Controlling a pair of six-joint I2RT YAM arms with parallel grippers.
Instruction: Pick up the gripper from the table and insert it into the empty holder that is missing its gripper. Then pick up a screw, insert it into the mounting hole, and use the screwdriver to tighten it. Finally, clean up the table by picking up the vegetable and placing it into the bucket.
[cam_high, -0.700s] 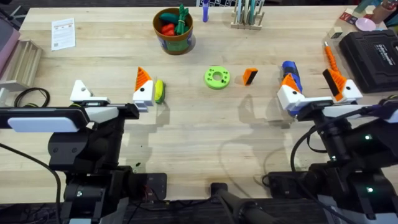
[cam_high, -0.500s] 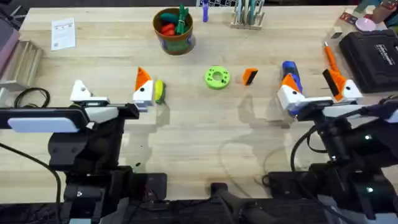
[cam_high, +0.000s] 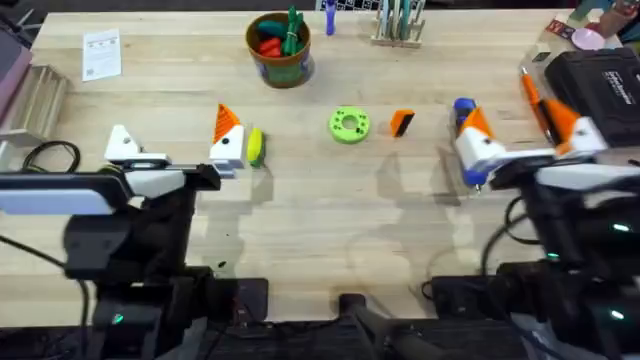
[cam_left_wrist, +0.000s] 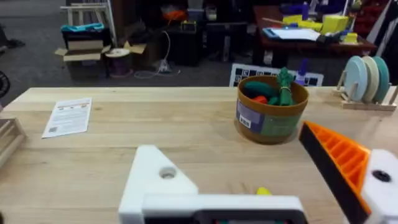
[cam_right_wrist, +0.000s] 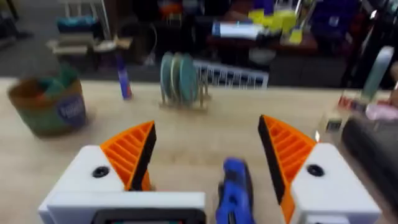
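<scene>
White finger bases stand out on both arms, low over the pale wooden table (cam_high: 320, 230). The left gripper (cam_high: 172, 150) has its fingers spread wide apart and holds nothing; one of them is the holder (cam_high: 122, 146), a bare white base with an open mounting hole, seen close up in the left wrist view (cam_left_wrist: 157, 180), while its twin carries a ribbed orange tip (cam_high: 226, 122). The vegetable (cam_high: 256, 146), yellow with a green end, lies on the table just beside that tipped finger. The right gripper (cam_high: 523, 142) is also spread open and empty, both of its fingers bearing orange ribbed tips. The screwdriver (cam_high: 467, 128), chunky and blue, lies on the table between those fingers, partly under the inner one; the right wrist view shows its blue body (cam_right_wrist: 235, 190) in the gap without touching either pad.

Farther out, near the table's middle, the gripper (cam_high: 402, 123), a small orange wedge with a black side, rests just beside a flat bright-green disc (cam_high: 349, 125). A slim orange tool (cam_high: 533, 92) lies next to a black case (cam_high: 592, 85) at the right edge. A printed paper sheet (cam_high: 101, 54) lies at the far left. At the far edge sits the bucket (cam_high: 279, 50), brown-rimmed, with red and green toy vegetables inside.
</scene>
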